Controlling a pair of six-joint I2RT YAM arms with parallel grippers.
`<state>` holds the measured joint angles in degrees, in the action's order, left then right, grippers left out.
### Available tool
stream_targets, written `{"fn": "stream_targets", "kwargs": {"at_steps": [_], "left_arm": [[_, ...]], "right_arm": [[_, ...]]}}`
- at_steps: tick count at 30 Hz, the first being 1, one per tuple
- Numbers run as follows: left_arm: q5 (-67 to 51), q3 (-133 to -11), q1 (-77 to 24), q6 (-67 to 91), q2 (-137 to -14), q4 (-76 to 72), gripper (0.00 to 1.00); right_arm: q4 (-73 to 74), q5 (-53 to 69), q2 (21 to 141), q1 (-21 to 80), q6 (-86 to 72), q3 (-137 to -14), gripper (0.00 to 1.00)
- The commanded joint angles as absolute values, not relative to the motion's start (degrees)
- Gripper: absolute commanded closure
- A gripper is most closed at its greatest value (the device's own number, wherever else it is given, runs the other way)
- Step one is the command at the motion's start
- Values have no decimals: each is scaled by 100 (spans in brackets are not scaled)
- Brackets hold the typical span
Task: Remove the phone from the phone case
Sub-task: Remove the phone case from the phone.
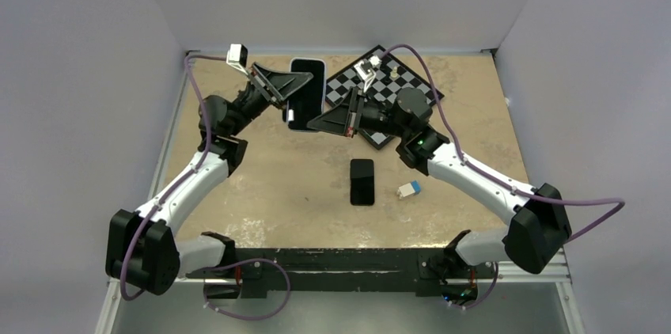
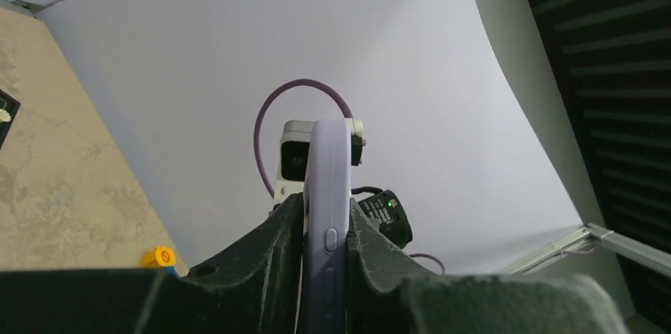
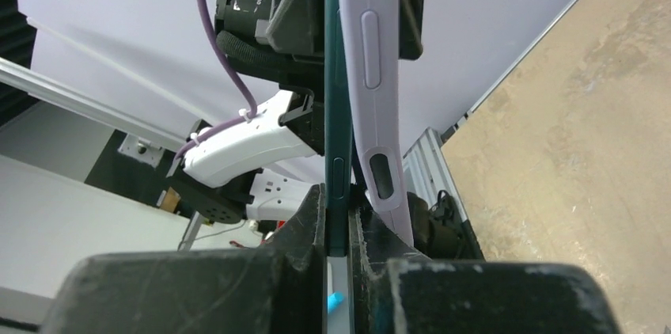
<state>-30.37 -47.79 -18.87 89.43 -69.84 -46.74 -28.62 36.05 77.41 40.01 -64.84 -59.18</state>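
Note:
A dark phone [image 1: 307,90] in a lavender case [image 1: 292,118] is held up off the table at the back, between both grippers. My left gripper [image 1: 299,82] is slightly open around the case; in the left wrist view the lavender case edge [image 2: 328,168] with its buttons stands between the fingers [image 2: 326,227]. My right gripper [image 1: 312,123] is shut on the phone's lower end. In the right wrist view the dark teal phone edge [image 3: 334,112] sits between the fingers [image 3: 338,223], and the lavender case [image 3: 372,41] peels away from it to the right.
A second black phone [image 1: 362,181] lies flat mid-table. A small white and blue object [image 1: 408,189] lies to its right. A chessboard [image 1: 388,89] with a piece on it is at the back right, under the right arm. Walls close in on three sides.

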Motion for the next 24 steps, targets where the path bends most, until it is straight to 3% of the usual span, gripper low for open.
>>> {"fn": "stream_targets", "kwargs": {"at_steps": [1, 2, 3, 6, 9, 11, 17, 20, 24], "left_arm": [[-4272, -4527, -1957, 8988, -6589, -5307, 68], [-4368, -4428, -1907, 8936, -6595, -5478, 48], [-4455, -4322, -1853, 8885, -6580, -5623, 37], [-4789, -4120, -1722, 8578, -6442, -5828, 19], [-5115, -4078, -1705, 8005, -6170, -5530, 15], [-5270, -4120, -1705, 7234, -5828, -4924, 15], [-5142, -4666, -1729, 4570, -5033, -1797, 44], [-5092, -4787, -1731, 4070, -4933, -1204, 46], [-5112, -4752, -1754, 4271, -5036, -1502, 49]], "right_arm": [[-3667, 3600, 7534, 3700, -6599, -5859, 100], [-3827, 3682, 7484, 3654, -6729, -5801, 100], [-3969, 3758, 7434, 3608, -6881, -5744, 100], [-4383, 3979, 7303, 3437, -7357, -5541, 100], [-4739, 4157, 7235, 3266, -7751, -5395, 100], [-4944, 4289, 7232, 3215, -7996, -5334, 100], [-5283, 4348, 7265, 3202, -8288, -5269, 100], [-5332, 4367, 7277, 3205, -8323, -5287, 100], [-5361, 4386, 7267, 3202, -8329, -5292, 100]]}}
